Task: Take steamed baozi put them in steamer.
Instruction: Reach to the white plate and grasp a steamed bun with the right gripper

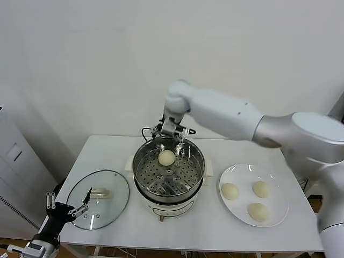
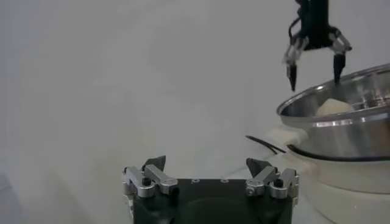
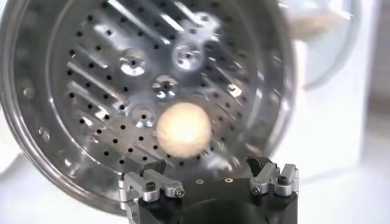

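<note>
One baozi (image 1: 166,157) in the steamer (image 1: 144,161), three waiting.
Right hand (image 1: 172,133) hangs released just above the bun, presumably having dropped it; three buns (image 1: 260,189) sit on the plate (image 1: 278,219) beside. Left hand (image 1: 69,210) idle, spread.

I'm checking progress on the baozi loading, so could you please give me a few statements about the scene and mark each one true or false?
1. One baozi lies on the perforated tray inside the steamer. True.
2. The plate holds four baozi. False: it holds three.
3. The right gripper is open above the steamer's far rim, holding nothing. True.
4. The glass lid sits on the steamer. False: it lies flat on the table, on the robot's left side of the steamer.
5. The left gripper grips the lid's handle. False: it is open by the lid's edge, holding nothing.
</note>
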You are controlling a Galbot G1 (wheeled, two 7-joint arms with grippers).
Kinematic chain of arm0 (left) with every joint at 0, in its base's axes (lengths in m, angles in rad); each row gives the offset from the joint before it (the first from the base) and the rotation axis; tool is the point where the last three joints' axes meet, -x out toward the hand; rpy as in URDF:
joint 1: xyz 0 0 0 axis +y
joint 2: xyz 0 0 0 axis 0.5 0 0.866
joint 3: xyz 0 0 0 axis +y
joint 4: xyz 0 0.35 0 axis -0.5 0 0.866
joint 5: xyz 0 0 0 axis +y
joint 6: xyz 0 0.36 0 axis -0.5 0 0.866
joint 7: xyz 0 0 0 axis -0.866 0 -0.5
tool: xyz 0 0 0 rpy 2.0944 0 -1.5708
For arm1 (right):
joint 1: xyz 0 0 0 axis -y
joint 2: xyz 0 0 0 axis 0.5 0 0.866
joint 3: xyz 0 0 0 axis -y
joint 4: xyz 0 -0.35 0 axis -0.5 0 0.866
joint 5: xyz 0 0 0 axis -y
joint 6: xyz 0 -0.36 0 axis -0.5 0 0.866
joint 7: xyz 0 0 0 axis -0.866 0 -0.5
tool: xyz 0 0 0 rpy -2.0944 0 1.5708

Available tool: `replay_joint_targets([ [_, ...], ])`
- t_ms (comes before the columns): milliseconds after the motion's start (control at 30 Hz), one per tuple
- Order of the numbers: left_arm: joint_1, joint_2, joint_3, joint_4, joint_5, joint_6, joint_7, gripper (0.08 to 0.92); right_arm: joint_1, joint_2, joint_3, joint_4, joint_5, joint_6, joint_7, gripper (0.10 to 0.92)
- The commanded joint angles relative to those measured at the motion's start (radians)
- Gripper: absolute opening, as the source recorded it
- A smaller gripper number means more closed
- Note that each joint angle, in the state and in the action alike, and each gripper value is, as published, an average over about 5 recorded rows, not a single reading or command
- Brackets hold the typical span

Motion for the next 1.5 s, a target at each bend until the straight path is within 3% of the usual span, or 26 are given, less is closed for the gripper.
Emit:
replay_joint_targets([
  [33, 0.006, -0.010, 0.008, -0.026, -0.001, 0.006, -0.001, 0.823, 0.240, -0.270, -0.328, -0.038, 0.531, -0.394, -0.051, 0.823],
  [333, -0.001, -0.017, 0.031, -0.031, 0.009, 0.010, -0.004, 0.823, 0.027, -0.580, -0.287, 0.258, 0.384, -0.442, 0.059, 0.823],
  [533, 0.008, -0.018, 0.033, -0.034, 0.018, 0.010, -0.005, 0.823, -0.127, -0.663, -0.209, 0.327, 0.272, -0.411, 0.103, 0.823],
  [1000, 0.026, -0.018, 0.041, -0.042, 0.038, 0.012, -0.006, 0.823, -0.395, -0.629, -0.028, 0.273, 0.196, -0.344, 0.197, 0.823],
  [1500, 0.036, -0.014, 0.033, -0.038, 0.038, 0.006, -0.005, 0.823, -0.494, -0.539, 0.054, 0.198, 0.147, -0.338, 0.296, 0.823],
])
